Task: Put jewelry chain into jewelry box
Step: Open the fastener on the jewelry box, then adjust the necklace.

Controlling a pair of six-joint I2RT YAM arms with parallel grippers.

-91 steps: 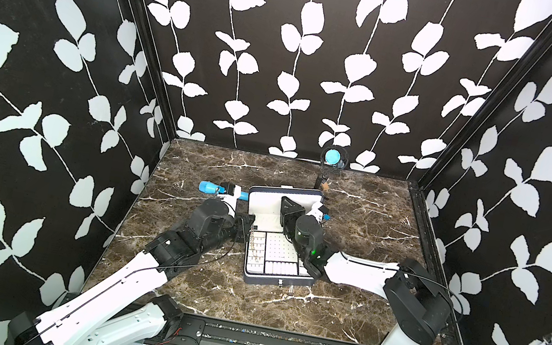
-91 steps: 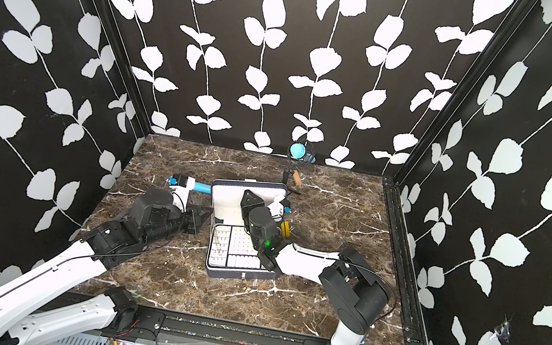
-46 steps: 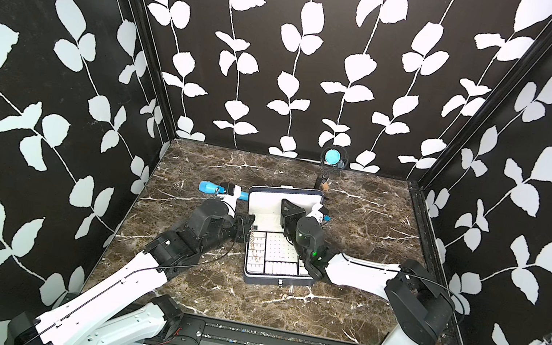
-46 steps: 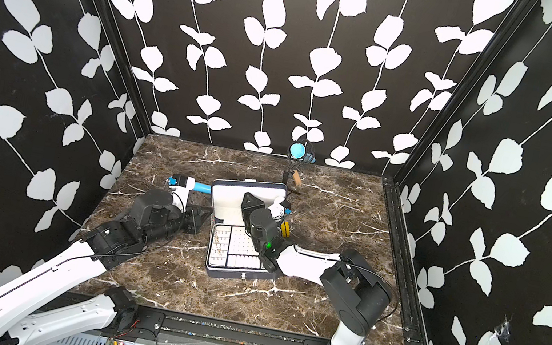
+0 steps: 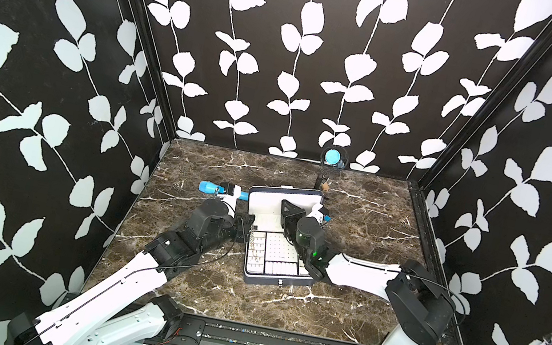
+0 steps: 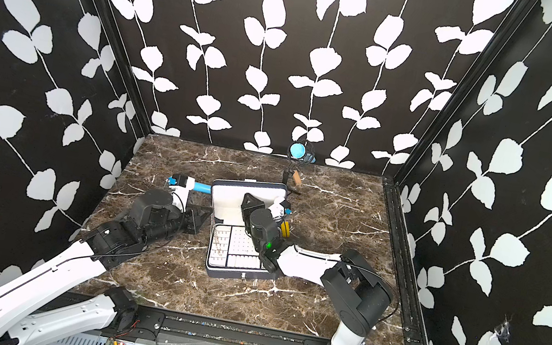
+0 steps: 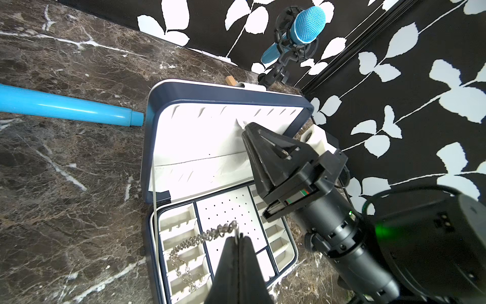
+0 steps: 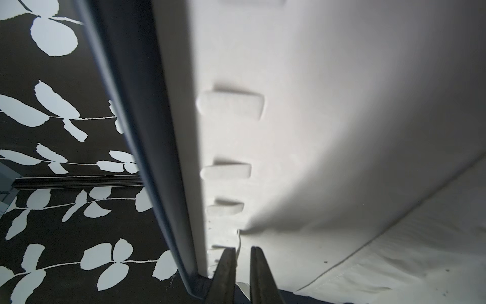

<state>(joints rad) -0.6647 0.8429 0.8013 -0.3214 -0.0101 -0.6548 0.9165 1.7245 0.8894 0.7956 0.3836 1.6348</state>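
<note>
The jewelry box (image 5: 280,281) (image 6: 237,273) lies open mid-table, its white-lined lid (image 7: 200,142) standing up at the back. The silvery jewelry chain (image 7: 194,240) (image 5: 255,250) droops into the small compartments along one side of the tray. Its upper end is pinched in my left gripper (image 7: 238,237) (image 5: 249,231), which hangs shut well above the tray. My right gripper (image 8: 242,250) (image 7: 246,127) points at the lid's inner lining near its top edge. Its jaws stand a narrow gap apart with nothing clearly between them, and the lining puckers just ahead of the tips.
A blue tube (image 5: 214,188) lies on the marble left of the lid. A blue microphone (image 5: 333,156) on a stand and a small wooden block (image 5: 325,186) sit behind the box. A yellow piece (image 6: 284,228) lies beside the box under the right wrist.
Hardly anything: the right wrist has shifted a touch by the lid. The left arm, chain and box stand as before.
</note>
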